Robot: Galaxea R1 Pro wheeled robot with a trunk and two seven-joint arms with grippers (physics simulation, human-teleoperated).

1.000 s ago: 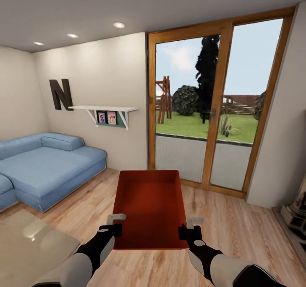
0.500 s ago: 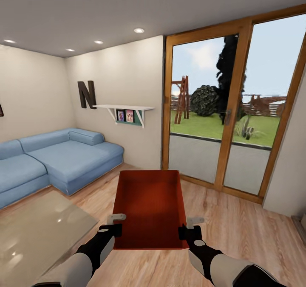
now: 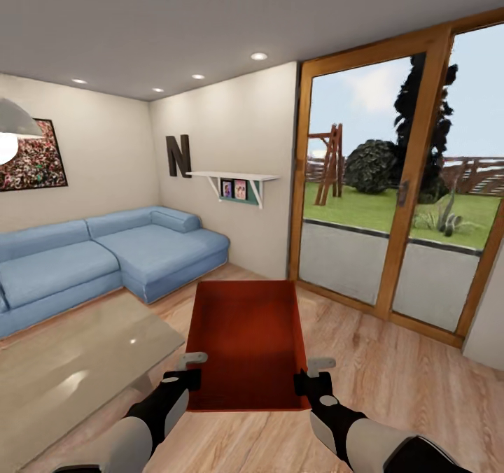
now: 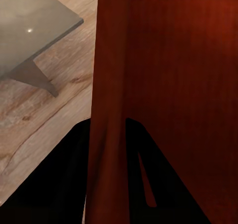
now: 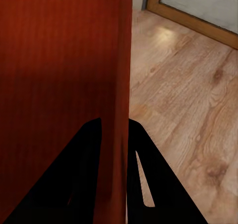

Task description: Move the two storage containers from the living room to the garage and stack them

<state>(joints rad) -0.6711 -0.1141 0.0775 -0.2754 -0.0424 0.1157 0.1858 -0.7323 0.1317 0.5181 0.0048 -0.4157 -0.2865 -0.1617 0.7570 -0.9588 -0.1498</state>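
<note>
One orange-red storage container (image 3: 246, 340) hangs level in front of me above the light wood plank floor of the living room. My left gripper (image 3: 190, 378) is shut on its left wall near the close corner. My right gripper (image 3: 304, 382) is shut on its right wall. In the left wrist view the red wall (image 4: 106, 134) runs between the two black fingers (image 4: 64, 174). The right wrist view has the same pinch on the container's wall (image 5: 115, 134). The inside of the bin looks empty. The second container is out of view.
A blue corner sofa (image 3: 105, 256) stands at the left. The grey low table (image 3: 63, 368) lies close on my left. A wood-framed glass door (image 3: 399, 193) to a garden is ahead right. A white shelf (image 3: 234, 178) hangs on the wall and a pendant lamp (image 3: 10, 130) from the ceiling.
The whole view has swung to the left: sofa, shelf and door slid rightward, and a wall picture and the lamp came into view. The container and both grippers keep their hold.
</note>
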